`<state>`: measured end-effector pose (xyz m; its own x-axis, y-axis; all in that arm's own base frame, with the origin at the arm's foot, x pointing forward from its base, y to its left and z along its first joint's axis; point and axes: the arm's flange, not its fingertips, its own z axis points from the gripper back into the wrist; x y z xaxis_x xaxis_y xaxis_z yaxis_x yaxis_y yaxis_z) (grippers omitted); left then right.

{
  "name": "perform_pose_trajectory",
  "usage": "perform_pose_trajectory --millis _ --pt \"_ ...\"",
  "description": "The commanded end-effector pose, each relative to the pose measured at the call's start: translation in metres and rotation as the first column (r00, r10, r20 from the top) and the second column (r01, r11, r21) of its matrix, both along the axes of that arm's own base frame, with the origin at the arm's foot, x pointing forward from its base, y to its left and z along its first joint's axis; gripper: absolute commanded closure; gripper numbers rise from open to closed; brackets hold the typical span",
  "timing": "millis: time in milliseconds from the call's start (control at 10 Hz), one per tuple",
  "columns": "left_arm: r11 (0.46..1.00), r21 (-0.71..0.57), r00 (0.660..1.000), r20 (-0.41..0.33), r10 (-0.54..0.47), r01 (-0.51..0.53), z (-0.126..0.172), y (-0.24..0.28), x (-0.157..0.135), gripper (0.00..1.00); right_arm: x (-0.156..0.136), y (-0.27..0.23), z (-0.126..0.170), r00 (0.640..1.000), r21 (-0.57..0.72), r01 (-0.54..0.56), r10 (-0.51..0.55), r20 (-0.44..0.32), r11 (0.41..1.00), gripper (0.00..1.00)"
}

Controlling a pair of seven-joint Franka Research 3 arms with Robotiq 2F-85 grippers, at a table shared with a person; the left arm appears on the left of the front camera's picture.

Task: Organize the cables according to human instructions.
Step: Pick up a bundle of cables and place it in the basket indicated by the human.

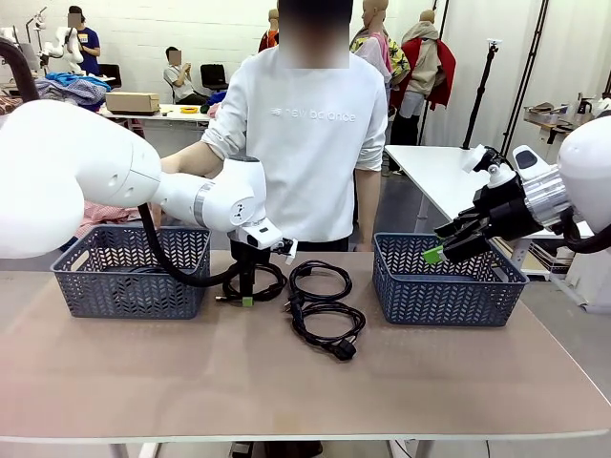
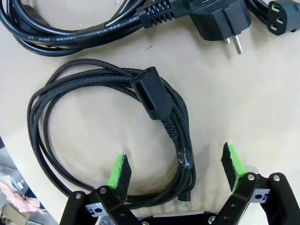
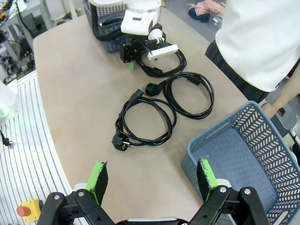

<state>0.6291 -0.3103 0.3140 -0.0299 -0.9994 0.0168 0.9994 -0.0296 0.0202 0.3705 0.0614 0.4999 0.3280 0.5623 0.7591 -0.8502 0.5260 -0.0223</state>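
A tan table [image 1: 143,382] is spanning the front view, and a person [image 1: 305,143] in a white top is standing at its far side. The left arm [image 1: 86,172] is reaching in past the left basket [image 1: 129,272]. The right arm [image 1: 582,172] is hanging above the right basket [image 1: 444,286].

Three coiled cables are lying on the table between the baskets. The braided cable [image 2: 93,79] is lying nearest the left basket, with the middle cable [image 1: 320,280] just beside it. The front cable [image 1: 329,324] is lying nearer the robot and touching the middle one. Something dark is showing through the left basket's mesh, possibly another cable, but I cannot tell.

The left gripper [image 2: 176,164] is pointing down over the braided cable. Its jaws are standing apart, straddling the bundled strands, with the green pads [image 2: 119,171] clear of them. The right gripper [image 3: 152,176] is hovering over the near corner of the right basket, spread wide and holding nothing.

A two-pin plug [image 2: 220,21] is lying just beyond the braided coil.
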Motion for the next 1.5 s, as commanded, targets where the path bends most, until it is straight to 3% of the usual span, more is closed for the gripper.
perform_pose_trajectory --millis 0,100,200,300,400,500,600,700,800,900,1000,1400 --pt "1.0 0.027 1.0 0.004 0.002 -0.002 0.002 -0.003 0.005 0.19 0.004 -0.001 -0.001 1.0 0.023 -0.024 0.024 0.014 0.999 0.0" --pt "1.0 0.015 1.0 0.004 0.001 -0.001 0.004 -0.003 0.005 0.19 0.004 -0.001 -0.001 1.0 0.023 -0.024 0.024 0.014 0.999 0.0" --pt "1.0 0.012 1.0 0.002 0.0 0.0 0.005 -0.003 0.006 0.38 0.004 -0.001 -0.001 1.0 0.023 -0.024 0.024 0.014 0.999 0.0" --pt "1.0 0.015 1.0 0.004 -0.001 0.001 0.005 -0.002 0.005 0.24 0.004 -0.001 -0.001 1.0 0.023 -0.024 0.024 0.014 0.999 0.0" --pt "1.0 0.01 1.0 0.001 -0.001 0.001 0.006 -0.002 0.006 0.57 0.004 -0.001 -0.001 1.0 0.023 -0.024 0.024 0.014 0.999 0.0" --pt "1.0 0.011 1.0 0.002 -0.006 0.006 0.006 -0.003 0.005 0.43 0.004 -0.001 -0.001 1.0 0.023 -0.024 0.024 0.014 0.999 0.0" --pt "1.0 0.013 1.0 -0.001 -0.012 0.012 0.006 -0.002 0.005 0.76 0.004 -0.001 -0.001 1.0 0.023 -0.024 0.024 0.014 0.999 0.0" --pt "1.0 0.012 1.0 -0.004 -0.016 0.016 0.007 -0.002 0.005 0.62 0.004 -0.001 -0.001 1.0 0.023 -0.024 0.024 0.014 0.999 0.0" --pt "1.0 0.011 1.0 -0.009 -0.02 0.02 0.007 -0.002 0.005 0.95 0.004 -0.001 -0.001 1.0 0.023 -0.024 0.024 0.014 0.999 0.0" --pt "1.0 0.01 1.0 -0.014 -0.02 0.021 0.006 -0.002 0.006 0.81 0.004 -0.001 -0.001 1.0 0.023 -0.024 0.024 0.014 0.999 0.0" --pt "1.0 0.005 1.0 -0.012 -0.023 0.023 0.007 -0.002 0.005 1.0 0.004 -0.001 -0.001 1.0 0.023 -0.024 0.024 0.014 0.999 0.0" --pt "1.0 0.004 1.0 0.017 -0.022 0.022 0.039 -0.002 -0.005 1.0 0.004 -0.001 -0.001 1.0 0.023 -0.024 0.024 0.014 0.999 0.0"
